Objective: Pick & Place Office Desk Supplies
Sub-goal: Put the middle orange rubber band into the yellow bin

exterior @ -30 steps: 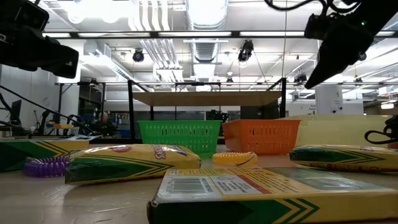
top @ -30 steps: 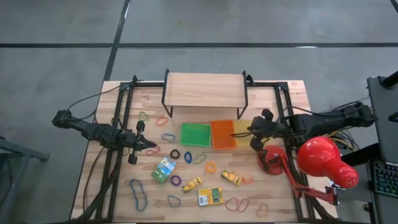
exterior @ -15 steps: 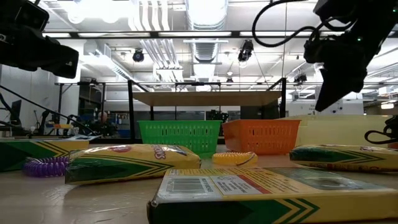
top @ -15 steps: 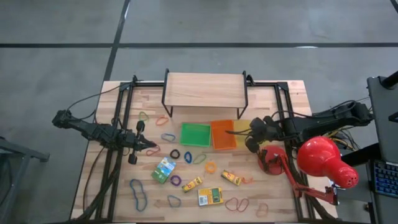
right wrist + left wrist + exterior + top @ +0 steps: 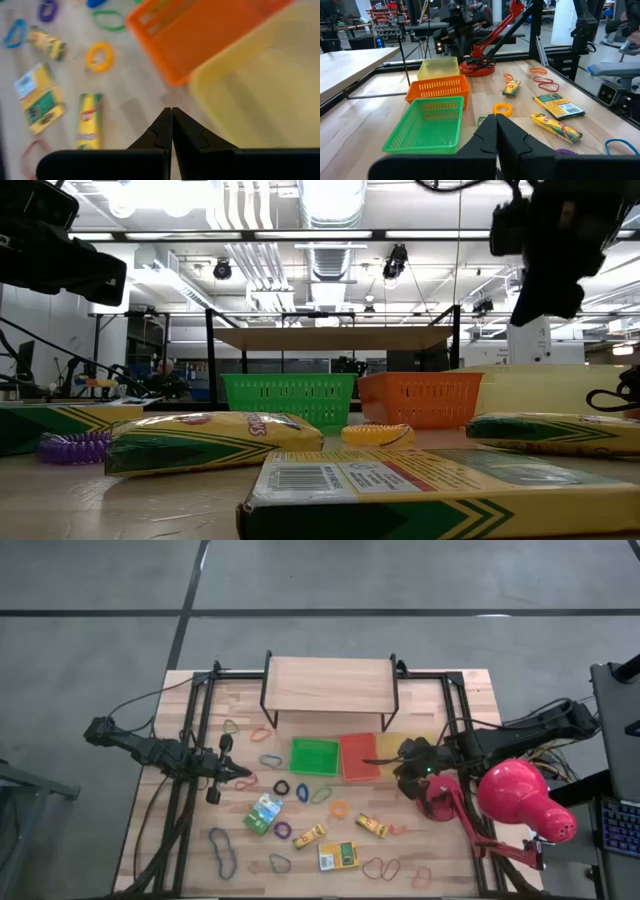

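While the right gripper (image 5: 171,116) hangs shut and empty, the yellow box (image 5: 89,121) nearby looks light and stiff; best pinched across its narrow sides.

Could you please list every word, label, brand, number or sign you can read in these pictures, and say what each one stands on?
No text reads clearly in any view.
Flat yellow and green cardboard box nearest the low camera: barcode and fine print, too small and blurred.
Long yellow and green cardboard box: printed lettering on top, blurred.
Yellow and green box in the left wrist view: printing too small.
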{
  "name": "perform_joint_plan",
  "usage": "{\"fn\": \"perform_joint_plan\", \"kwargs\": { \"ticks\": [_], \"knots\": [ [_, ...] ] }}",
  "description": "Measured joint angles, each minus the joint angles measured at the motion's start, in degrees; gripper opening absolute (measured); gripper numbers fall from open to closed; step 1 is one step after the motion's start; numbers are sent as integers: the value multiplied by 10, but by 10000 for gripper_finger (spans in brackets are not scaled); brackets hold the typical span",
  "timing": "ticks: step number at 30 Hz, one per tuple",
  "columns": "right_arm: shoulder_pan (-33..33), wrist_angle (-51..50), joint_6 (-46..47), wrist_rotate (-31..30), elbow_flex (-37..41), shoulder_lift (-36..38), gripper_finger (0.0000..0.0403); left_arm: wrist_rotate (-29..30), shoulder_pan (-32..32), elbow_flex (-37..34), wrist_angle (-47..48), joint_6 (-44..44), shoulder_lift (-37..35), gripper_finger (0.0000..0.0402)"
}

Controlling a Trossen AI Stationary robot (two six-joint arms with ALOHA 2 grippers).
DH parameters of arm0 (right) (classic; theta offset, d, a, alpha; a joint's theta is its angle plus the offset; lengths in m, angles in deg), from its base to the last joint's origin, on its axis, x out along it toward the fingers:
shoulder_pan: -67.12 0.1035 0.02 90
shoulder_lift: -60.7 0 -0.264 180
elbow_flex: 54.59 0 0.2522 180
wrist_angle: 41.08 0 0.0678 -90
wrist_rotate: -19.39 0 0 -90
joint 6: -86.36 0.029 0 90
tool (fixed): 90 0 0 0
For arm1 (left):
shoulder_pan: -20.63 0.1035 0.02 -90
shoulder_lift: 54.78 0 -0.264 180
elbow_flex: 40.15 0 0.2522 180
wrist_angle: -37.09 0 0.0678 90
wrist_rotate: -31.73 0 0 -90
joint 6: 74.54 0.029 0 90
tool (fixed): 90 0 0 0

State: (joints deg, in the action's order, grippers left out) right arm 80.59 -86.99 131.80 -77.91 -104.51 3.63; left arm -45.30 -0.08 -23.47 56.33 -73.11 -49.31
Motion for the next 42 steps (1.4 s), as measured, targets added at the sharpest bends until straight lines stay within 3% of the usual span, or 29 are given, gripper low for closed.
{"fn": "perform_joint_plan", "kwargs": {
  "ticks": [11,21,33,42],
  "knots": [
    [146,0,98,5,-29,-33,8,0,0,0,0,0,0,1],
    [275,61,-57,-6,-30,-85,8,0,0,0,0,0,0,1],
    [289,55,-54,-1,-26,-209,8,0,0,0,0,0,0,1],
    [289,54,9,18,-26,-228,8,0,0,0,0,0,0,1]
  ]
}}
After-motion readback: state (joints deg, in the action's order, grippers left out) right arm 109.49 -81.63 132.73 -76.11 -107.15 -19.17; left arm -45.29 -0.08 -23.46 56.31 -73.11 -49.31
